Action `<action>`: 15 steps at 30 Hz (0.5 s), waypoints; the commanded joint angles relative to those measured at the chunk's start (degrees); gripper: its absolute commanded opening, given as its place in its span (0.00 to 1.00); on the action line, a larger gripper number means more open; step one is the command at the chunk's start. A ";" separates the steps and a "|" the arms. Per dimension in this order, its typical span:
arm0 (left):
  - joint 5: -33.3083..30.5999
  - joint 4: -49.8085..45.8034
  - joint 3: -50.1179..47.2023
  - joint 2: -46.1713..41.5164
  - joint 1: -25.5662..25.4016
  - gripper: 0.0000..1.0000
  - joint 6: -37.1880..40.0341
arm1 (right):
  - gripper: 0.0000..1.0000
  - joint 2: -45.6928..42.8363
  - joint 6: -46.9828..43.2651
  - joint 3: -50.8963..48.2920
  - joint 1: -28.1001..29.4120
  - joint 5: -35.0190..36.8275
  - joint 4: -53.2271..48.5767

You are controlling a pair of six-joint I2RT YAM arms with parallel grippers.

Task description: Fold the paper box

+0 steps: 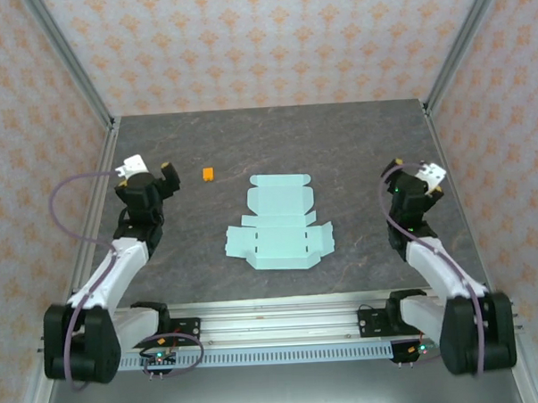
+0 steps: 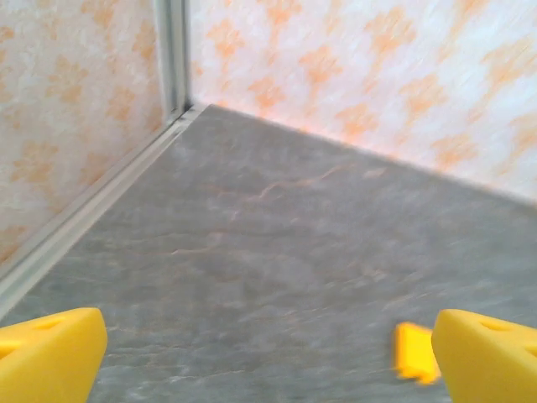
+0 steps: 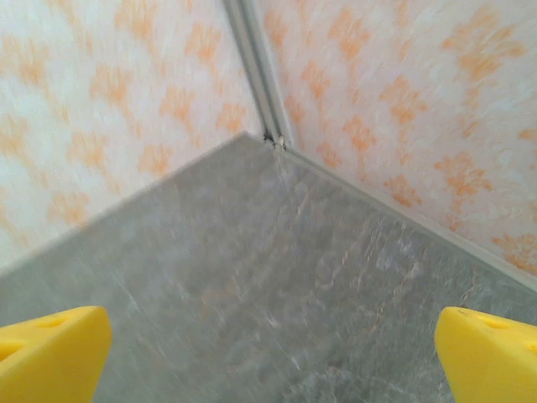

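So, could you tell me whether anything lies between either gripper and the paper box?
Yes: the orange piece sits between the left gripper and the paper box; only bare table separates the paper box from the right gripper.

Left gripper (image 2: pixel 268 363) jaws spread wide, nothing between them. Yellow fingertips (image 2: pixel 46 353) at the two bottom corners of the frame. Small orange piece (image 2: pixel 415 353) flat on grey table (image 2: pixel 277 252), just beside the lower-right fingertip (edges blurred, contact unclear). Patterned orange-and-cream walls (image 2: pixel 361 67) behind. Metal corner post (image 2: pixel 172 50) upright at top left, rail running along table's left edge.
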 commanded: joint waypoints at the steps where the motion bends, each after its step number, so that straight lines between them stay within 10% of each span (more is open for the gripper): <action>1: 14.69 -14.43 1.95 -2.76 -1.11 0.97 -14.04 | 0.99 -5.40 13.02 4.96 -0.08 -4.86 -19.29; 5: 21.66 -12.69 0.36 -1.89 -12.42 0.97 -15.71 | 0.96 -0.79 12.20 10.28 5.63 -24.91 -23.55; 15: 24.27 -24.08 9.46 12.09 -20.20 0.90 -6.22 | 0.86 26.54 0.49 29.08 19.30 -37.52 -41.41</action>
